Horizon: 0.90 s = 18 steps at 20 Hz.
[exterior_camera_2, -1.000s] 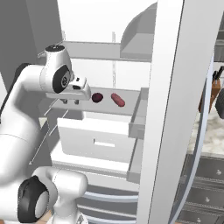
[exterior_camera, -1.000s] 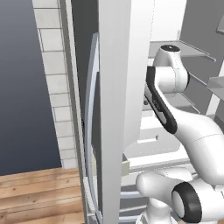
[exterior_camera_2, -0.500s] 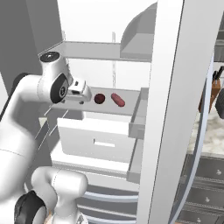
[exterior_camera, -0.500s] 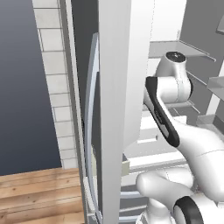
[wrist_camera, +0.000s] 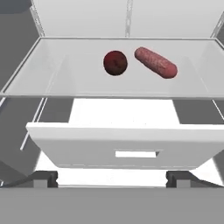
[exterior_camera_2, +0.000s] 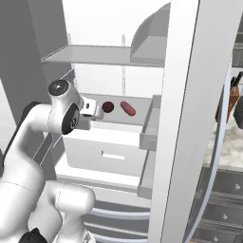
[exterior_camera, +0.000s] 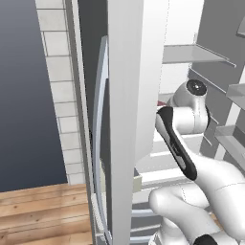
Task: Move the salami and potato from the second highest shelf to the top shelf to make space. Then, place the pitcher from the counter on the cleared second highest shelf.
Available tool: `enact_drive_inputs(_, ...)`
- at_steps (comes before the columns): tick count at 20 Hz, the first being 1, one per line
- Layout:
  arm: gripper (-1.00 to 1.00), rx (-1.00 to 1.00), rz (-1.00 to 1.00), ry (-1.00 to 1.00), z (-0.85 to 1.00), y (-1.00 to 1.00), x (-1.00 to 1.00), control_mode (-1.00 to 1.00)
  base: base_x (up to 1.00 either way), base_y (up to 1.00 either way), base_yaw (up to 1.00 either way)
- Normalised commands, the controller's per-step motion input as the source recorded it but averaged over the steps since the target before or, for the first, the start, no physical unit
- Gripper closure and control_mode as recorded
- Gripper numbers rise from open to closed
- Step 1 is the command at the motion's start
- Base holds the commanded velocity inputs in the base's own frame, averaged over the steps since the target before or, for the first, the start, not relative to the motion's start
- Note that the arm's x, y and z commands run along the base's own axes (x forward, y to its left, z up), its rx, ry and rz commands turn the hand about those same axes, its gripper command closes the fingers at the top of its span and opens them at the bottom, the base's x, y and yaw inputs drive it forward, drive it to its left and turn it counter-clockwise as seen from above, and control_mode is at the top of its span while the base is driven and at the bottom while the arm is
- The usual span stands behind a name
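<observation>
The fridge stands open. On the second highest shelf point(wrist_camera: 61, 76) point(exterior_camera_2: 142, 102) lie the potato point(wrist_camera: 115, 62) point(exterior_camera_2: 108, 107), a dark red round lump, and to its right the salami point(wrist_camera: 155, 62) point(exterior_camera_2: 127, 108). My gripper point(wrist_camera: 111, 178) point(exterior_camera_2: 96, 110) hovers at the shelf's front edge, short of both, open with nothing between its fingertips point(wrist_camera: 41, 178). The top shelf point(exterior_camera_2: 90, 53) point(exterior_camera: 191, 51) runs above. A strip of the counter point(exterior_camera_2: 233, 147) shows far right. The pitcher is out of view.
A white drawer box point(wrist_camera: 127, 144) point(exterior_camera_2: 114, 152) sits just under the second highest shelf. A large grey curved door bin sits in front of the top shelf's right end. The open fridge door point(exterior_camera_2: 190, 118) point(exterior_camera: 127, 95) walls in the side. Door bins point(exterior_camera: 232, 136) stick out.
The jaws have spread wide. The wrist has dropped lower and the hand has edged toward the shelf front. The potato has rolled slightly right; the salami lies where it was.
</observation>
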Motion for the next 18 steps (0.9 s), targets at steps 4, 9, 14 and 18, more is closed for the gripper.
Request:
enact_drive_inputs(4, -1.00, 0.02, 0.09, 0.02, 0.00, -0.09, 0.50, -1.00, 0.00, 0.00, 0.00)
enact_drive_inputs(9, -1.00, 0.00, 0.10, 0.04, -0.05, 0.00, 0.57, -1.00, 0.00, 0.00, 0.00)
enact_drive_inputs(14, -1.00, 0.00, 0.08, 0.00, -0.18, 0.00, 0.56, -1.00, 0.00, 0.00, 0.00)
enact_drive_inputs(18, -1.00, 0.00, 0.05, 0.00, -0.24, -0.01, 0.49, -1.00, 0.00, 0.00, 0.00)
